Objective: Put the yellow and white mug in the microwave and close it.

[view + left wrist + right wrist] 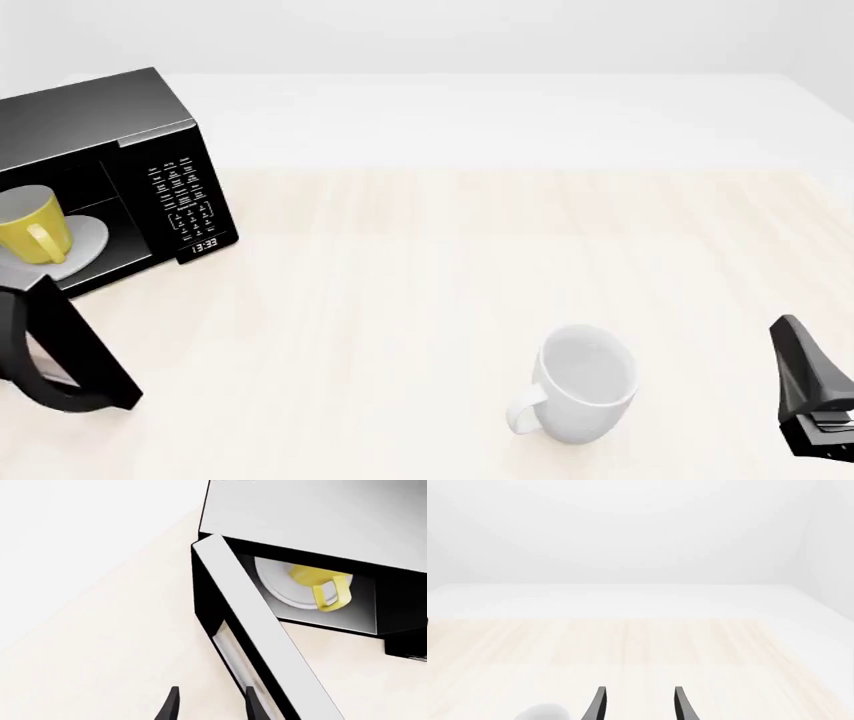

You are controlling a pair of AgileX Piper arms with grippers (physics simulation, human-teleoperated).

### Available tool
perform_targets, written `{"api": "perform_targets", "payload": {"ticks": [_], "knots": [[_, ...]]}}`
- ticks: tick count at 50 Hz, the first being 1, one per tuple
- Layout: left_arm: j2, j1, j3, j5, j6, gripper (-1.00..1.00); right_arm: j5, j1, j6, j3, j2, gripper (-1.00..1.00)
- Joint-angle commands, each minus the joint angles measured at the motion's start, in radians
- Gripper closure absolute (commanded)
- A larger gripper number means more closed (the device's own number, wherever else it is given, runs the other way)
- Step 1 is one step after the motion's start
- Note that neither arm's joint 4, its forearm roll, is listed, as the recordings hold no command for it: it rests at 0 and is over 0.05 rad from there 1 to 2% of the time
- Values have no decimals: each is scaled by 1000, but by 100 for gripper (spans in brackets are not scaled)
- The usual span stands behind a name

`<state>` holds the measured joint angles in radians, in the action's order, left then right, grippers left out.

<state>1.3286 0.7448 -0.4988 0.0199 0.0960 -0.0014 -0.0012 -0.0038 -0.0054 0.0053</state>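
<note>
Inside the microwave (127,130) (door ajar), the yellow and white mug (30,227).

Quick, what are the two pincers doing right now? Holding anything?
Left pincer: open, holding nothing, beside the microwave door.
Right pincer: open, holding nothing.

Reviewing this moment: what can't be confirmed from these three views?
- Left gripper: only its fingertips show in the left wrist view, cut by the edge; whether a finger touches the door is unclear.
- Microwave: its left side and part of the mug are cut by the front view's edge.
- Right gripper: tips only; arm cropped in the front view.
- Keypad: lettering too small to read.
</note>
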Motion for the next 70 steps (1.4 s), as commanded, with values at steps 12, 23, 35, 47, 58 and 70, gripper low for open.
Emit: {"api": "perform_targets", "payload": {"ticks": [12,23,35,47,58,70], "knots": [[-16,-75,-10,-22,3,-100,0,0,0,0,0,-100],[-13,-120,-18,-47,14,-100,1,0,0,0,-1,-100],[-1,-146,-35,-61,16,-100,2,0,1,0,-1,-100],[18,-159,-48,-69,20,-100,1,0,0,0,-1,-100],[34,-189,-78,-81,22,-100,1,0,1,0,0,-100],[66,-208,-99,-107,15,-100,1,0,1,0,0,-100]]}}
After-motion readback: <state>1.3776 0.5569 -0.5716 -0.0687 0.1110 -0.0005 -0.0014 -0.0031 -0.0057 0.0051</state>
